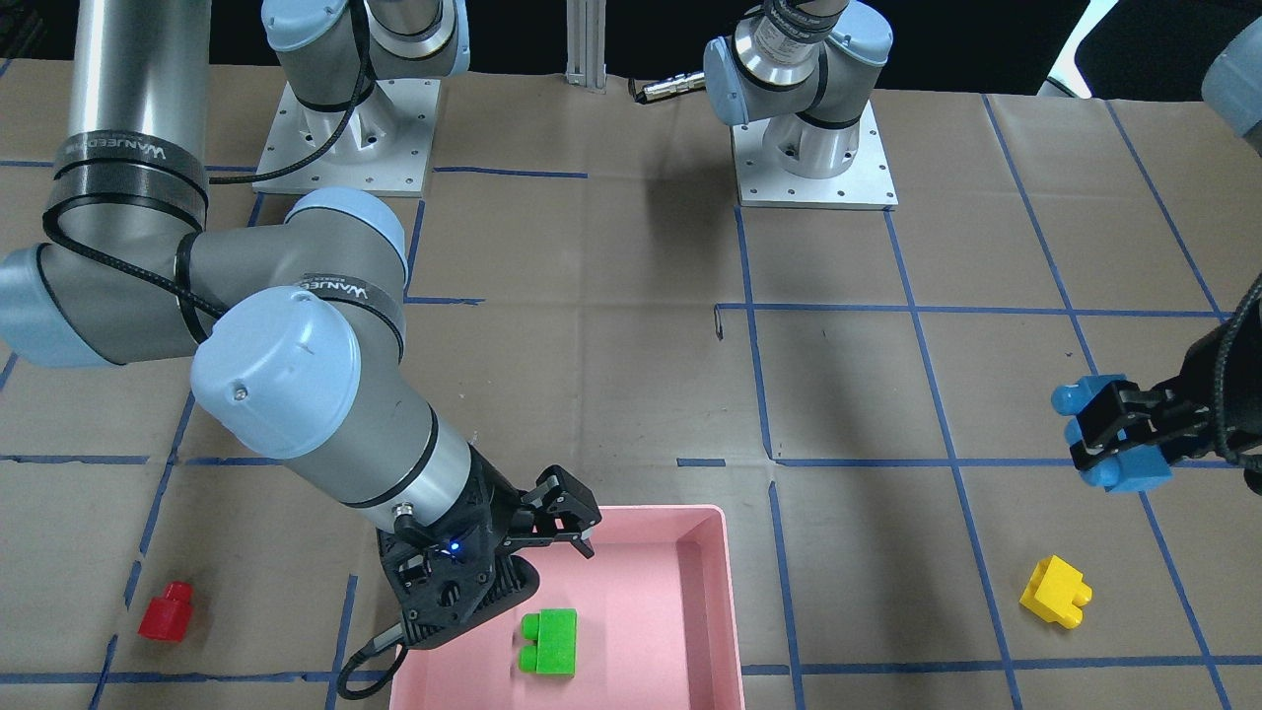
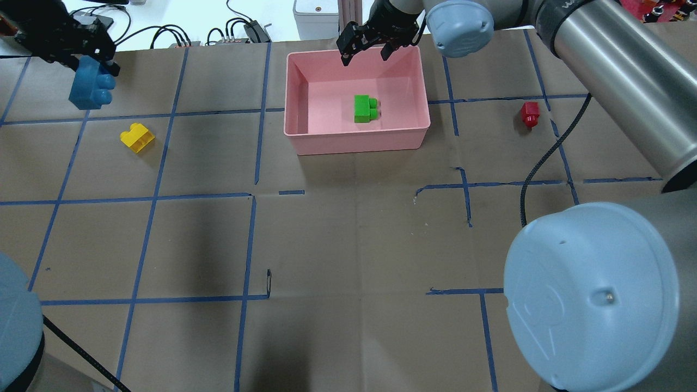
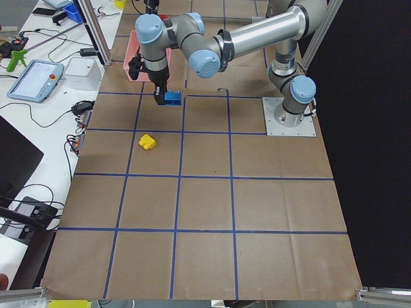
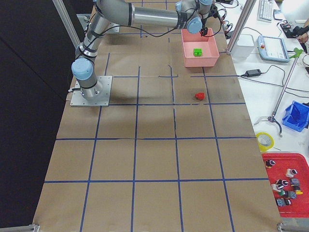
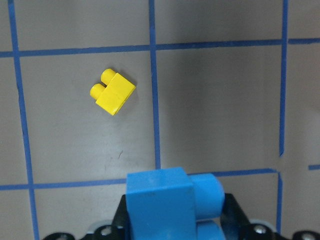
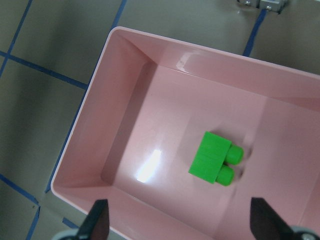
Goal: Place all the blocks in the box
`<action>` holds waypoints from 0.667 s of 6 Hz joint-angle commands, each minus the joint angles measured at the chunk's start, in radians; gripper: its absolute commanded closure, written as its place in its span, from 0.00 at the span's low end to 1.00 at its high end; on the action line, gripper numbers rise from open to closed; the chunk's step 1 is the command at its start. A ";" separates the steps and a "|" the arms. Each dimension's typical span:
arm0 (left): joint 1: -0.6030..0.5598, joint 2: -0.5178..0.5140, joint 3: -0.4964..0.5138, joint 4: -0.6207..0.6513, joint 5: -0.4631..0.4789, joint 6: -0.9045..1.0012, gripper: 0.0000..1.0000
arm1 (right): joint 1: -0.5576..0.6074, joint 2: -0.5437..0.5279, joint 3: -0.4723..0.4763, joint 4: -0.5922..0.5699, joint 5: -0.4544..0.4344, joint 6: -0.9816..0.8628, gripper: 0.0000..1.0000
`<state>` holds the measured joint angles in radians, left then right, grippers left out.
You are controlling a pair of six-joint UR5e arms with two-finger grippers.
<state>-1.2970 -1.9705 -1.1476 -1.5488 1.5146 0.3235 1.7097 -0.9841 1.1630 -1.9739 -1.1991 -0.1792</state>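
My left gripper is shut on the blue three-stud block and holds it above the table, near the far left edge. The yellow block lies on the paper close by, apart from it. My right gripper is open and empty over the far rim of the pink box. The green block lies flat inside the box, also seen in the front view. The red block sits on the table right of the box.
Brown paper with a blue tape grid covers the table. Two arm bases stand at the robot's side. My right arm's elbow fills the lower right of the overhead view. A tablet and cables lie beyond the table's far edge.
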 commanded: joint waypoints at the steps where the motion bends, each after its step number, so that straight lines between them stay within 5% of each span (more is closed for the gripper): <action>1: -0.169 -0.089 0.112 -0.010 -0.002 -0.207 0.87 | -0.124 -0.113 0.026 0.194 0.000 -0.064 0.00; 2: -0.262 -0.115 0.124 -0.008 -0.008 -0.331 0.87 | -0.193 -0.178 0.090 0.290 -0.002 -0.197 0.00; 4: -0.445 -0.163 0.124 0.012 -0.028 -0.511 0.87 | -0.374 -0.319 0.295 0.241 -0.008 -0.259 0.00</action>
<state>-1.6538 -2.1077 -1.0248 -1.5453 1.4999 -0.0992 1.4325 -1.2356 1.3553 -1.7114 -1.2006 -0.3922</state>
